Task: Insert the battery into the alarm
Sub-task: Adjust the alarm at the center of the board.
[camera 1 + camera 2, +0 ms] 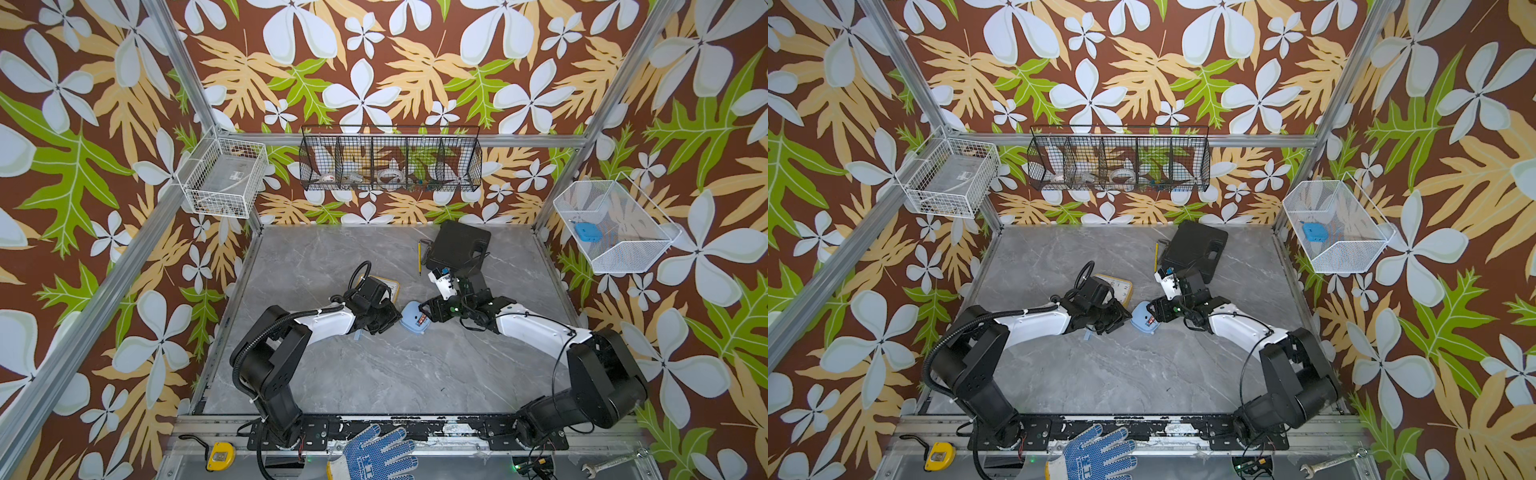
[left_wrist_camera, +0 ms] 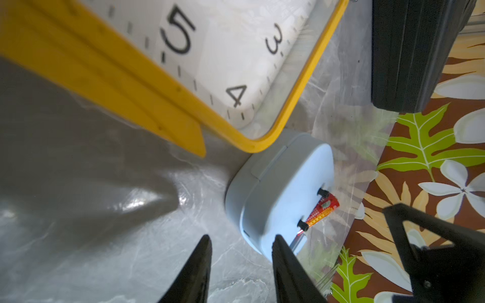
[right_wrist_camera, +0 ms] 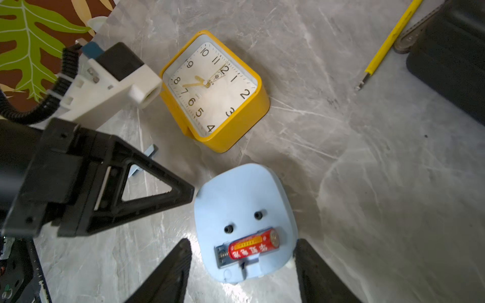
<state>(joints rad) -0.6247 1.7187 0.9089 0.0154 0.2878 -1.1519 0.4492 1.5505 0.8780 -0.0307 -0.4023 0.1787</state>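
Right wrist view, item one: the blue alarm (image 3: 236, 194), lying face down on the grey marble table (image 3: 367, 183), back plate up, with two small black knobs showing.

Item two: the red battery (image 3: 253, 246), lying lengthwise in the open compartment on that back, one end at the spring. I cannot tell whether it is pressed fully home.

Item three: my right gripper (image 3: 244, 241), jaws wide, one finger on either side of the alarm at the compartment end. One finger meets the shell's edge, and a thin strip of table shows between the other finger and the shell. Nothing is clamped.

Item four, left wrist view: my left gripper (image 2: 241, 238), jaws partly apart with only bare table between them. One finger is at the alarm's rim; I cannot tell whether it touches or stops just short.

Item five: yellow clock (image 3: 236, 131), dial showing upward, just beyond the alarm, its corner close to the blue shell.

Item six: small pale-blue piece (image 3: 151, 150), flat on the table beside the left gripper.

Item seven: yellow pencil (image 3: 388, 44) and black case (image 3: 451, 65), toward the far side, well apart from the alarm.

In both top views the alarm (image 1: 411, 321) (image 1: 1143, 319) sits mid-table between the two grippers.
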